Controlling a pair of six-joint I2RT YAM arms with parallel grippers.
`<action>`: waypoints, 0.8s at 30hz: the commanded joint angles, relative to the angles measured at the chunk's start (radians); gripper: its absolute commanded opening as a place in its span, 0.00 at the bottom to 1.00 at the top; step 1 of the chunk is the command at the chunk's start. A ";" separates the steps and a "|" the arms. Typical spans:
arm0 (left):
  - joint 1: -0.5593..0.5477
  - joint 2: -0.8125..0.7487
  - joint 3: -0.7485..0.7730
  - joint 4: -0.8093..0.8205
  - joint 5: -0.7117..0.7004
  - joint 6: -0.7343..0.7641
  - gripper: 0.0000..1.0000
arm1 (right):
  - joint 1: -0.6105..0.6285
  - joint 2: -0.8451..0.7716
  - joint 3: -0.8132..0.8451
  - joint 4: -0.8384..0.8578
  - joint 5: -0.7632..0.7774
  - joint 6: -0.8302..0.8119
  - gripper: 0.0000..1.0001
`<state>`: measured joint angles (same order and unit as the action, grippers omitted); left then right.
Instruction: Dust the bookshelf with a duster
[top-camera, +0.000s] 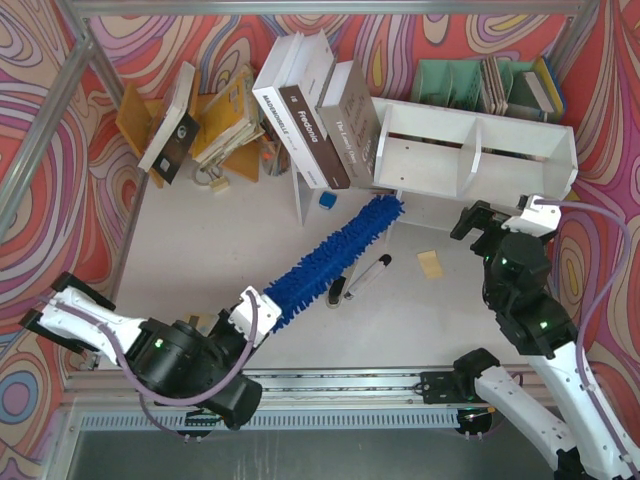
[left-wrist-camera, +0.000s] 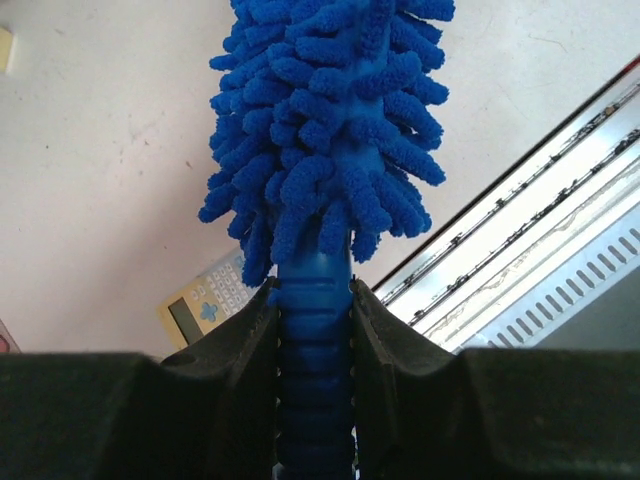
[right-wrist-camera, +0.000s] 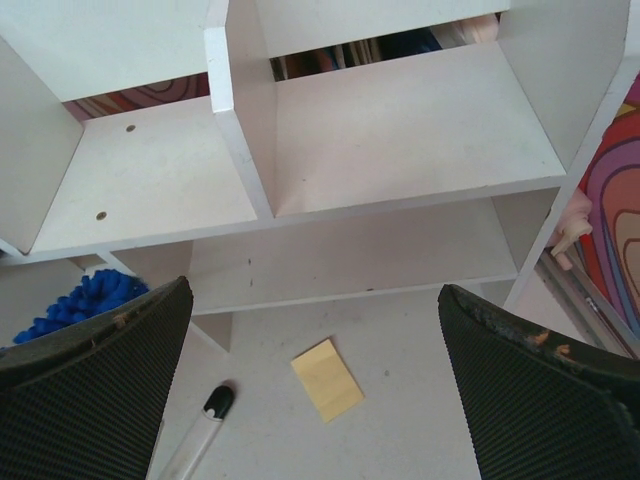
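The white bookshelf (top-camera: 470, 160) stands at the back right, with two cubbies and a lower shelf; the right wrist view shows it close up (right-wrist-camera: 400, 130). The blue fluffy duster (top-camera: 335, 255) slants from lower left to upper right, its tip at the shelf's lower left corner. My left gripper (top-camera: 252, 312) is shut on the duster's ribbed blue handle (left-wrist-camera: 313, 340). My right gripper (top-camera: 490, 222) is open and empty, just in front of the bookshelf; its black pads (right-wrist-camera: 90, 380) frame the lower shelf. The duster's tip shows at the left of the right wrist view (right-wrist-camera: 85, 300).
A yellow sticky note (top-camera: 430, 264) and a black-and-silver marker (top-camera: 365, 277) lie on the table before the shelf. A thin white upright board (top-camera: 297, 195) carries leaning books (top-camera: 315, 110). A green rack (top-camera: 480, 85) stands behind the shelf. A small calculator (left-wrist-camera: 205, 305) lies near my left gripper.
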<state>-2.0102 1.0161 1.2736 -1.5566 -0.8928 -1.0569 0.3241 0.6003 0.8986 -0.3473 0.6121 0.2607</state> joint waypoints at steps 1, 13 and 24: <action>-0.088 0.044 0.066 -0.185 -0.126 -0.126 0.00 | -0.001 0.016 0.004 0.056 0.062 -0.037 0.99; -0.173 0.053 0.191 -0.197 -0.305 -0.060 0.00 | 0.000 -0.010 0.003 0.070 0.105 -0.091 0.99; -0.171 0.011 0.258 -0.108 -0.640 0.103 0.00 | 0.000 -0.045 0.018 0.048 0.097 -0.121 0.99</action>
<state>-2.1780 1.0603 1.5185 -1.6115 -1.3159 -1.0309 0.3241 0.5728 0.8986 -0.3115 0.6956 0.1665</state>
